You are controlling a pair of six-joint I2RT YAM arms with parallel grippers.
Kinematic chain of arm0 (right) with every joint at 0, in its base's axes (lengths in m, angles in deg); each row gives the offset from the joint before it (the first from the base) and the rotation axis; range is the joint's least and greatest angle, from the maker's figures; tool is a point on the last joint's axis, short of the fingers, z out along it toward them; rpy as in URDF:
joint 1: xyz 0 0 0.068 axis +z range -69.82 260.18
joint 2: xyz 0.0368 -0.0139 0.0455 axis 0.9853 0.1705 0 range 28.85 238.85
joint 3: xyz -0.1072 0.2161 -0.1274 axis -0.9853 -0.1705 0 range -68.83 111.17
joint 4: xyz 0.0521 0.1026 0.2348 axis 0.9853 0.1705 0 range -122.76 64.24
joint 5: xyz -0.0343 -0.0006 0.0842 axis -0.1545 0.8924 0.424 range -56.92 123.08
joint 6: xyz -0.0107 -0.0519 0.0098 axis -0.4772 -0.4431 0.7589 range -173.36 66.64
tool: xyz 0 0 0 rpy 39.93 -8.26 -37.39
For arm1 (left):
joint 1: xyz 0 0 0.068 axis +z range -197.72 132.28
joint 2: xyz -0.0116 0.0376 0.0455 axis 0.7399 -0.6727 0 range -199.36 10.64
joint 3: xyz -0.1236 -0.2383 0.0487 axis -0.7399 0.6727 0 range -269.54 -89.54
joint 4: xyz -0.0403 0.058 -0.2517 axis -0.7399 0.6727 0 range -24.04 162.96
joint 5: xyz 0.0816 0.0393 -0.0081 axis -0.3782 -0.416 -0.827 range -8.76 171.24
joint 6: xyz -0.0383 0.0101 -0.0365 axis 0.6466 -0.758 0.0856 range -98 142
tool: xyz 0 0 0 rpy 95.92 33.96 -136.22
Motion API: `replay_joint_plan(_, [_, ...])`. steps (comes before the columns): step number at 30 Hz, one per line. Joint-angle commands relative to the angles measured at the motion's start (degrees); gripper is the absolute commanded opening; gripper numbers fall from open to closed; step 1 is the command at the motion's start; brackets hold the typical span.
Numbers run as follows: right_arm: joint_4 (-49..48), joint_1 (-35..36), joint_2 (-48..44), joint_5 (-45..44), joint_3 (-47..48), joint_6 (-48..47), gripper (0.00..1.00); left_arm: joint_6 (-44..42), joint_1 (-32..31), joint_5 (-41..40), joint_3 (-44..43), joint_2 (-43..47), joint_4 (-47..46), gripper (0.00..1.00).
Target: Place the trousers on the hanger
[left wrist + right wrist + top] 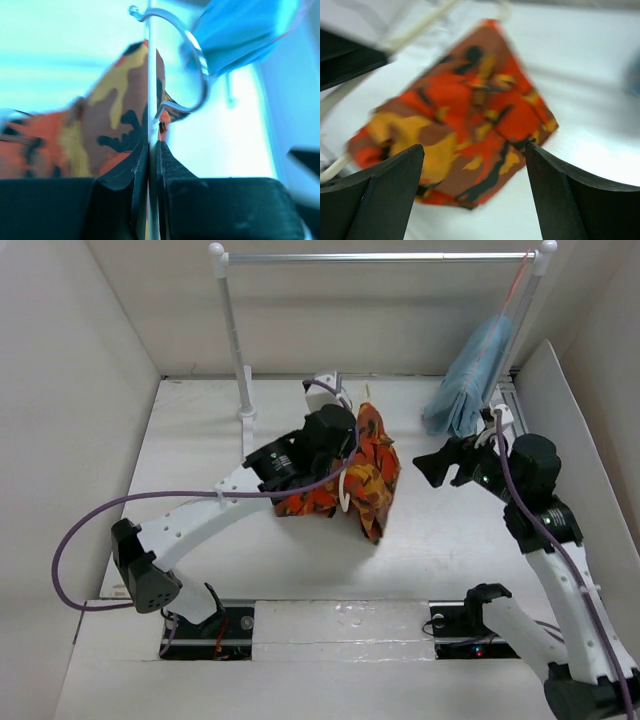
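The camouflage trousers (368,475) hang folded over the cream hanger (344,492), lifted near the table's middle. My left gripper (348,432) is shut on the hanger's thin stem (151,95), just below its metal hook (199,65); the trousers (95,125) drape in front of my left gripper (152,145). My right gripper (428,468) is open and empty, right of the trousers and facing them. In the right wrist view the trousers (470,110) fill the space beyond my right gripper (475,150), with the hanger's cream arm (415,30) above.
A white clothes rack (380,257) stands at the back, its left post (235,340) near my left arm. A light blue garment (468,380) hangs at its right end on a pinkish-red hanger (520,275). White walls enclose the table.
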Motion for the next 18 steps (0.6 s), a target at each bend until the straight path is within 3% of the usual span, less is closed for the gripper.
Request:
replay_joint_plan(1, [1.4,7.8,-3.5,3.7,5.5,7.0,0.87,-4.2,-0.4,-2.2,-10.7,2.1,2.1,0.0])
replay_joint_plan(5, [-5.0,16.5,-1.6,4.3,10.1,15.4,0.91,-5.5,-0.4,-1.5,-15.5,0.8,2.0,0.0])
replay_joint_plan(14, [-25.5,30.8,5.4,2.9,3.8,25.9,0.9,-1.9,-0.4,-1.4,-2.0,3.6,-10.4,0.0])
replay_joint_plan(18, [-23.9,34.2,8.5,1.4,5.0,24.7,0.89,-2.0,-0.4,-1.2,-1.3,3.7,-11.4,0.0])
